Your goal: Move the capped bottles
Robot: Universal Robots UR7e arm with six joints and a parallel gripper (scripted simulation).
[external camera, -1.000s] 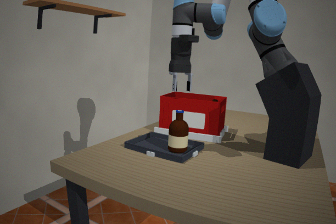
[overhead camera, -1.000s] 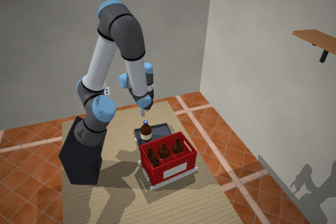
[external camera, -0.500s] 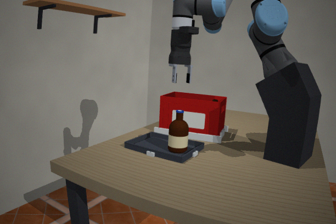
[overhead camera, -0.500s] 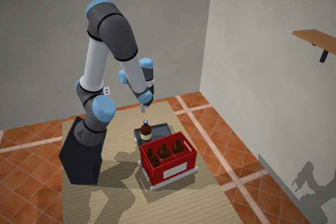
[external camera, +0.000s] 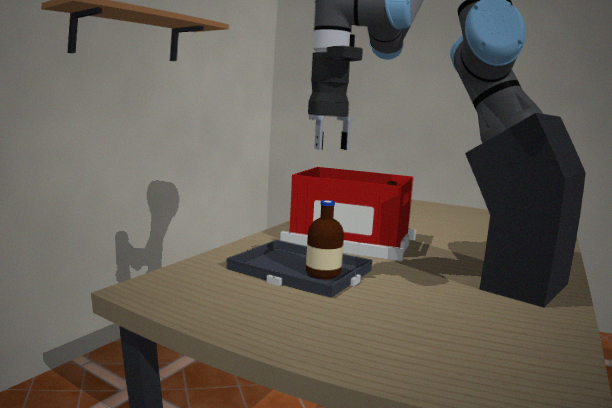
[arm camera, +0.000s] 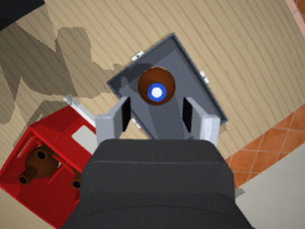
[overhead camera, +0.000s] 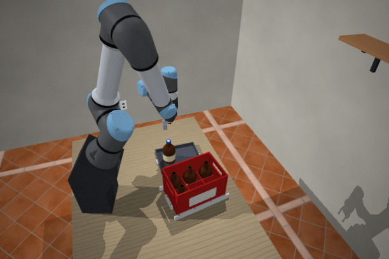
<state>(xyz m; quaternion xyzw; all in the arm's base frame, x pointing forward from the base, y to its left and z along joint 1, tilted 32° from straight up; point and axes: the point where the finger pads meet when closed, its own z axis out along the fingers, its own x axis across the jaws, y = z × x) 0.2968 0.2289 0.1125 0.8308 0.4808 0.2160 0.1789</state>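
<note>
Released pincer point(external camera: 330, 140) high above round brown capped bottle point(external camera: 325, 248), upright on flat grey tray point(external camera: 260, 262), ribbed red crate point(external camera: 395, 208) beside

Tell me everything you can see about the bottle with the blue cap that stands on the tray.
The capped bottle is dark brown and looks like glass, with a round body, a short neck, a blue cap and a cream label band. It stands upright on the dark grey tray, near the tray's side that faces the robot's base. Nothing else touches it: the open gripper hangs well above it, empty.
</note>
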